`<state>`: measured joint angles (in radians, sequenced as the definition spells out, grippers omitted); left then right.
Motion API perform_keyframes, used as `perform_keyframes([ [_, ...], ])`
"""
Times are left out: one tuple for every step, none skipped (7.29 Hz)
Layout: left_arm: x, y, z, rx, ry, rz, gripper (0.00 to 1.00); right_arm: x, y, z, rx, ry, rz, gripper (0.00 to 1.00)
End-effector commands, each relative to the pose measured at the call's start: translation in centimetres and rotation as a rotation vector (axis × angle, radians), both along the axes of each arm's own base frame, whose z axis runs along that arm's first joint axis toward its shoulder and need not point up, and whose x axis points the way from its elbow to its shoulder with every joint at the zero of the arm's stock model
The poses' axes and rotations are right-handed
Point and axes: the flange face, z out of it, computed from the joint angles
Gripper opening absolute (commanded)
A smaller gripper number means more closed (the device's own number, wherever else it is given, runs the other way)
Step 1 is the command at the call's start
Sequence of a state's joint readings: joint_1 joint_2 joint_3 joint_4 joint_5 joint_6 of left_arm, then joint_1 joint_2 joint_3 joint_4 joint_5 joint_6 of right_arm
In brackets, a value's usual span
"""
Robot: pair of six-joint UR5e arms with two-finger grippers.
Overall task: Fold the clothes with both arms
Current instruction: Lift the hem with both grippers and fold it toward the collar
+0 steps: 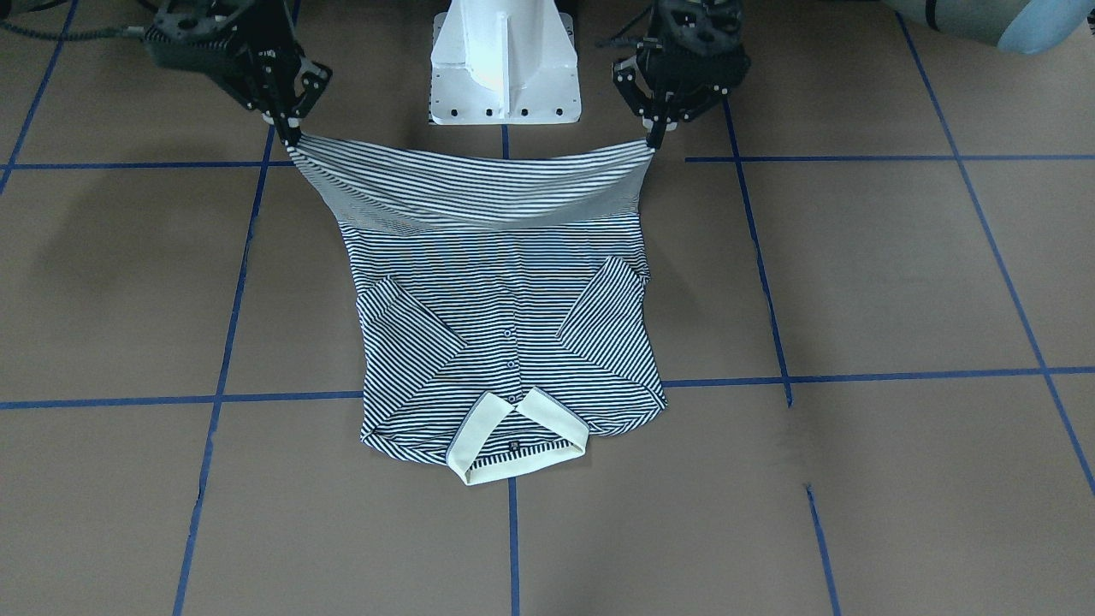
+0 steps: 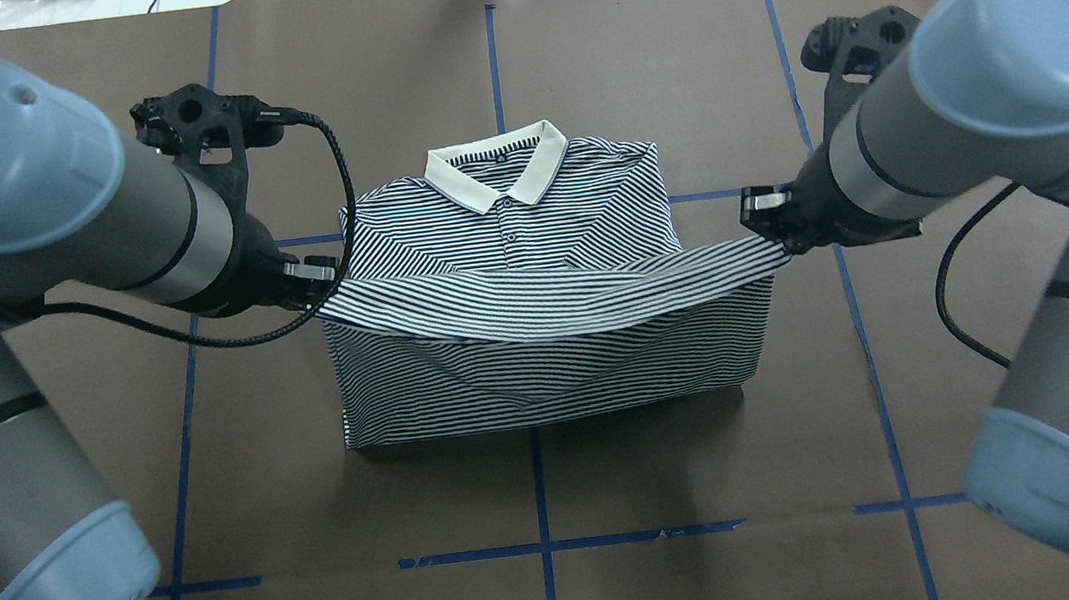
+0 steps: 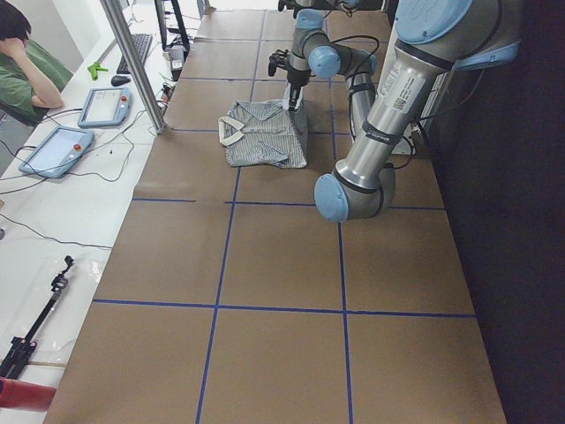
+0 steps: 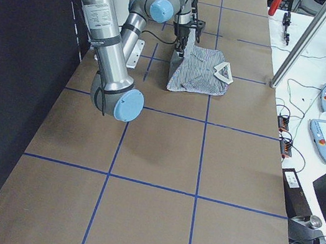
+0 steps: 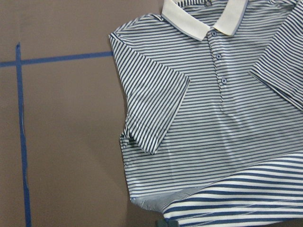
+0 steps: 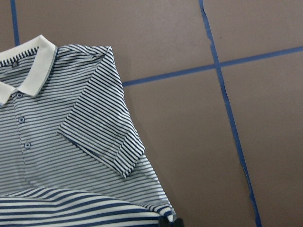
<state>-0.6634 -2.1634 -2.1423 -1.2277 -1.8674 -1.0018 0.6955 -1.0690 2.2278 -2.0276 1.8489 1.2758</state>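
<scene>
The striped polo shirt (image 2: 584,204) lies face up near the middle of the table (image 2: 674,465), which is covered in matte brown paper marked with blue tape lines (image 2: 539,501). The fabric is a soft, thin knit in fine navy and white stripes. The flat cream collar (image 2: 547,163) points away from the robot, and a row of small buttons (image 2: 508,237) runs below it. Both short sleeves (image 5: 151,109) are folded in across the chest. The left arm (image 2: 154,233) and the right arm (image 2: 891,159) each have their jaws closed on one corner of the hem (image 2: 544,299). The hem is lifted off the table as a band, sagging slightly in the middle.
</scene>
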Motion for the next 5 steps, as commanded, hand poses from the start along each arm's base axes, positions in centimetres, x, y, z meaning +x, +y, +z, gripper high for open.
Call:
perform_keyframes([
  [2.0,-6.9,3.3,0.032,-0.019,-0.042,0.0,-3.9,-8.7,4.2,0.029,-0.024,0.055,0.0],
  [4.0,-9.6,5.3,0.052,-0.026,-0.061,0.0,-5.4,-12.0,5.9,0.045,-0.035,0.076,0.0],
  [5.7,-12.2,7.2,0.062,-0.037,-0.083,0.0,-8.1,-15.1,6.8,0.032,-0.018,0.081,0.0],
  [6.9,-14.4,9.1,0.068,-0.058,-0.109,0.0,-10.6,-17.6,7.2,0.026,-0.011,0.083,0.0],
  [8.3,-16.1,10.9,0.076,-0.057,-0.118,0.0,-12.3,-19.2,8.9,0.021,-0.004,0.085,0.0],
])
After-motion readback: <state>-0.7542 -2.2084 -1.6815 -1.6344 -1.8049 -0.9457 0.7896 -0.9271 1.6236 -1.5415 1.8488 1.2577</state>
